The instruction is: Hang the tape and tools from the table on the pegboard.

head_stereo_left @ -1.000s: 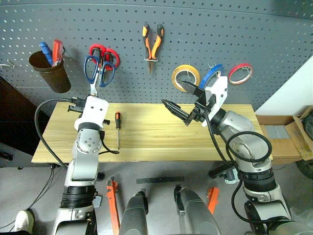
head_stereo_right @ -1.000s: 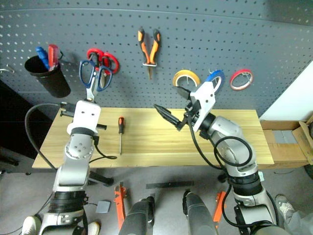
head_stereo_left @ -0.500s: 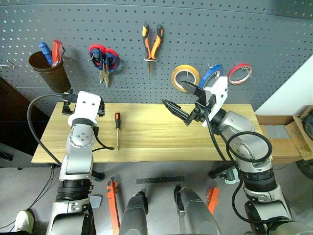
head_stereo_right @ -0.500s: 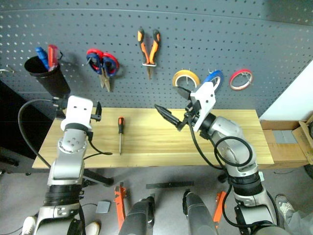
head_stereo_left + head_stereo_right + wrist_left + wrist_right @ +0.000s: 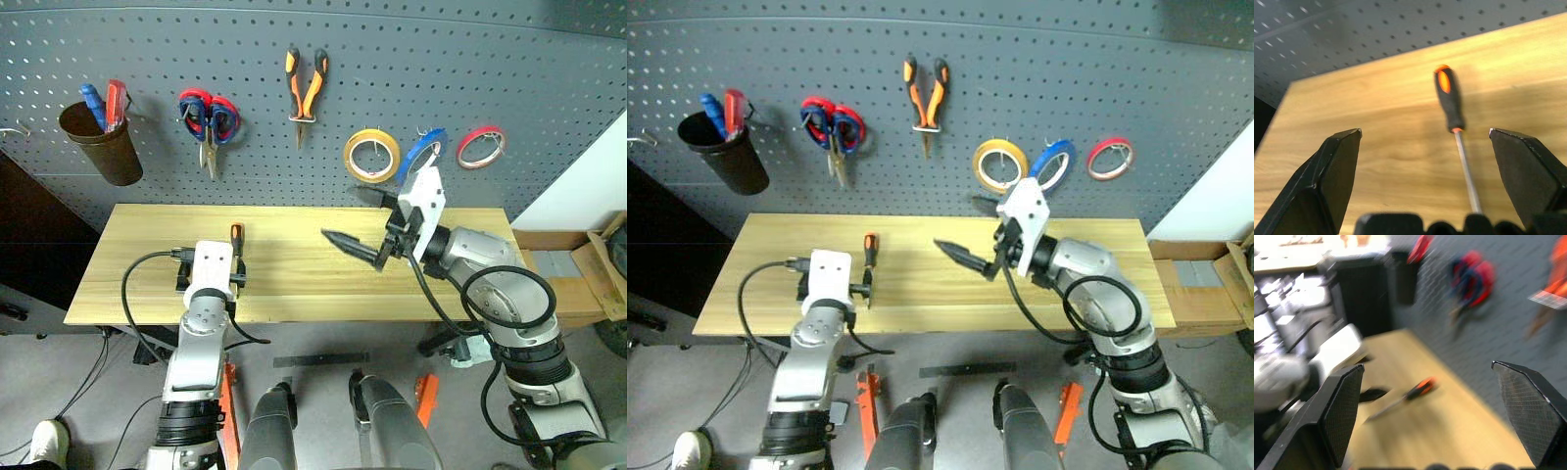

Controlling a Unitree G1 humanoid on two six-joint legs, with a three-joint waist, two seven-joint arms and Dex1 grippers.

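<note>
Left gripper (image 5: 1425, 142) low over the table (image 5: 294, 284), fingers spread wide with nothing between them — slim screwdriver (image 5: 1450, 100) with the orange-and-black handle lying flat on the wood ahead, its shaft running back toward the gap between the fingers, no contact visible. Seen from the head, the same screwdriver (image 5: 236, 238) lying just past the left wrist, near the table's left half.

Right gripper (image 5: 364, 223) raised above the middle of the table, pointing toward the left side, fingers parted and empty.

On the pegboard (image 5: 490, 59): pliers (image 5: 306, 86) with orange-and-black handles hung from a hook near the top centre; blue-handled scissors (image 5: 206, 119) hung on the same spot as a red-handled pair, blades down; blue tape (image 5: 423, 152) hanging between the yellow roll (image 5: 371, 155) and the red roll (image 5: 481, 146). Dark cup (image 5: 101, 145) at the far left of the board, holding a blue marker and a red utility knife.
</note>
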